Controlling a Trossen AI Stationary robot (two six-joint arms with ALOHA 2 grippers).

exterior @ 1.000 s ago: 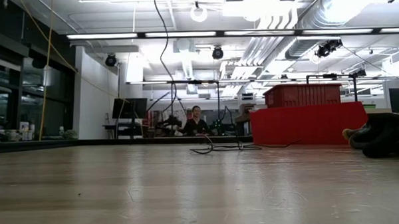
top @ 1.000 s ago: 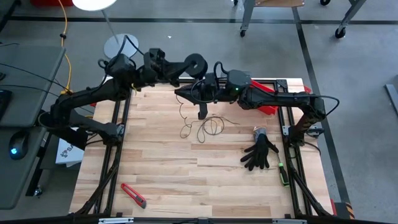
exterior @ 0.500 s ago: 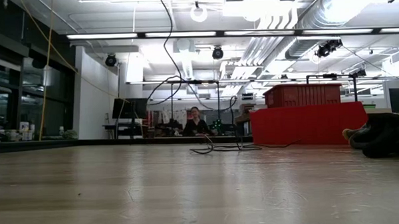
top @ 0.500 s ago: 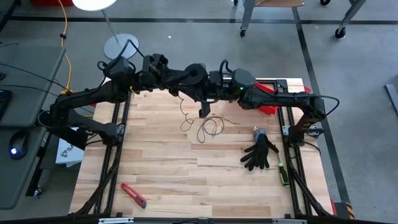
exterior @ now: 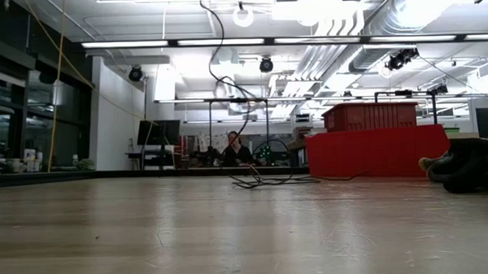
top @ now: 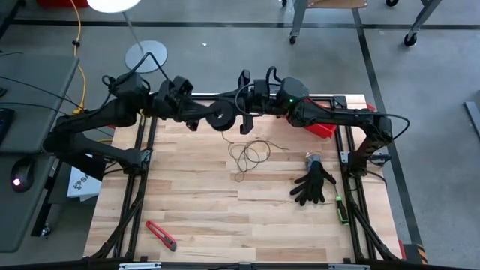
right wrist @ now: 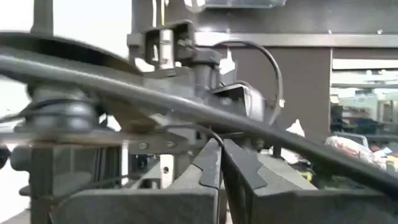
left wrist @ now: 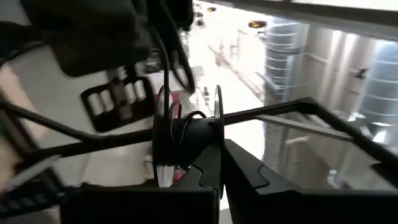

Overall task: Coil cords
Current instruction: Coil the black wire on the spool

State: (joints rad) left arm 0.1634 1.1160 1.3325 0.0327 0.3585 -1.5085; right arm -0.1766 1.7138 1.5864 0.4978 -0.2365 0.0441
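- The high view looks straight down from well above, taking in the whole wooden table (top: 225, 202), both arms and the grey floor around.
- The low view sits at table-top height, looking level across the boards into the room; it shares the loose cord (exterior: 262, 182) and red bin (exterior: 373, 151) with the high view.
- The left wrist view looks close along its own fingers (left wrist: 239, 171) at the spool (left wrist: 186, 134).
- The right wrist view looks close past its fingers (right wrist: 239, 165), into arm hardware.
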